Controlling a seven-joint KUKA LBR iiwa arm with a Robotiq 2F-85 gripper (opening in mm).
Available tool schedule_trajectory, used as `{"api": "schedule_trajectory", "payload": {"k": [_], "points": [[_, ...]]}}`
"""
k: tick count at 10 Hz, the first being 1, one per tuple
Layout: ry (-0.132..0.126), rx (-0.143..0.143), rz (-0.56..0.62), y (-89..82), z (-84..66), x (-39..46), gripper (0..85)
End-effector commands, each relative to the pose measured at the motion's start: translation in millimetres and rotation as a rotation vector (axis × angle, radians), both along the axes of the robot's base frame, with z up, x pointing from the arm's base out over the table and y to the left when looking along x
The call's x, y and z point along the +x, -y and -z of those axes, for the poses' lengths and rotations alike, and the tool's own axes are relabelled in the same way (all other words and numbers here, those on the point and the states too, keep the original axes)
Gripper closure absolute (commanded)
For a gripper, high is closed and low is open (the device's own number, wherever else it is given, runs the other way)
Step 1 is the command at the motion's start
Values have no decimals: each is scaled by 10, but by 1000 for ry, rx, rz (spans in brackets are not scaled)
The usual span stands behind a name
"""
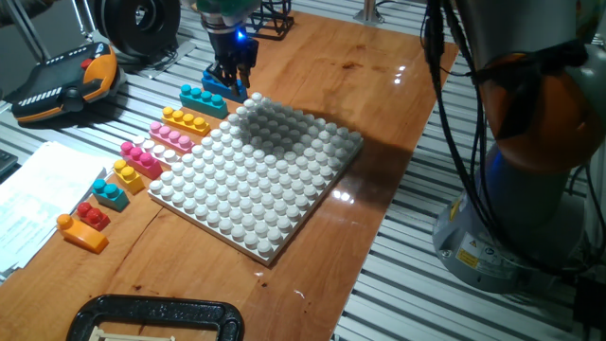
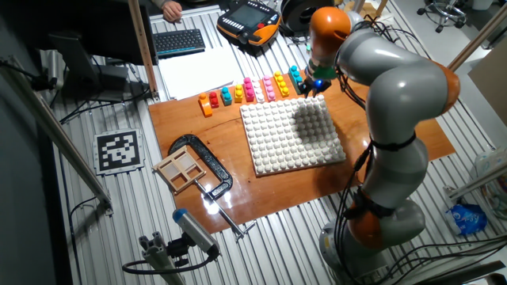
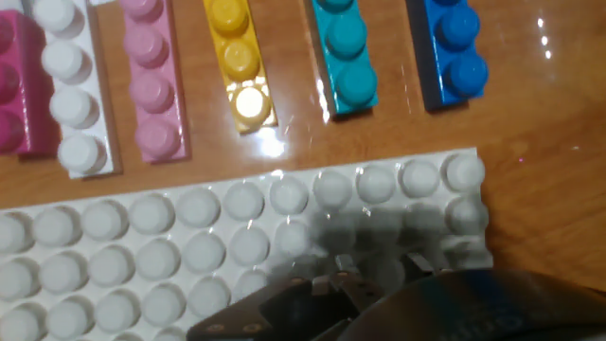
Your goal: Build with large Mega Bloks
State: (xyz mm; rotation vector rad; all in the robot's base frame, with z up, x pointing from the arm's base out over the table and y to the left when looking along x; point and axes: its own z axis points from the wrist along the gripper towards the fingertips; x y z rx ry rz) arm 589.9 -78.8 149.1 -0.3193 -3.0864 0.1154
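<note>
A row of Mega Bloks lies on the wooden table beside the white baseplate (image 1: 256,170): dark blue (image 1: 218,83), teal (image 1: 202,98), yellow (image 1: 187,120), pink (image 1: 170,135), magenta (image 1: 140,158), then small yellow, teal, red (image 1: 93,215) and orange (image 1: 80,233) ones. In the hand view I see dark blue (image 3: 453,47), teal (image 3: 343,52), yellow (image 3: 237,57), pink (image 3: 151,85), a white one (image 3: 71,95) and magenta (image 3: 14,85) above the baseplate edge (image 3: 189,237). My gripper (image 1: 230,76) hovers at the baseplate's far corner next to the dark blue brick and holds nothing. Its dark fingers (image 3: 312,294) show only partly.
A black clamp (image 2: 202,162) and a small wooden frame (image 2: 181,169) sit on the table's near end. A teach pendant (image 1: 66,80) and papers (image 1: 38,189) lie left of the bricks. The arm's grey and orange base (image 1: 530,142) stands to the right.
</note>
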Motion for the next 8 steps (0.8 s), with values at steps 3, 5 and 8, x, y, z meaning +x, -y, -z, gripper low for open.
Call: {"api": "schedule_trajectory", "payload": {"k": [3,5,8], "points": [[6,8,-21,154,106,189,510],[9,7,-31,263,163,322,510],[-19,6,-26,293,199,373,510]]}}
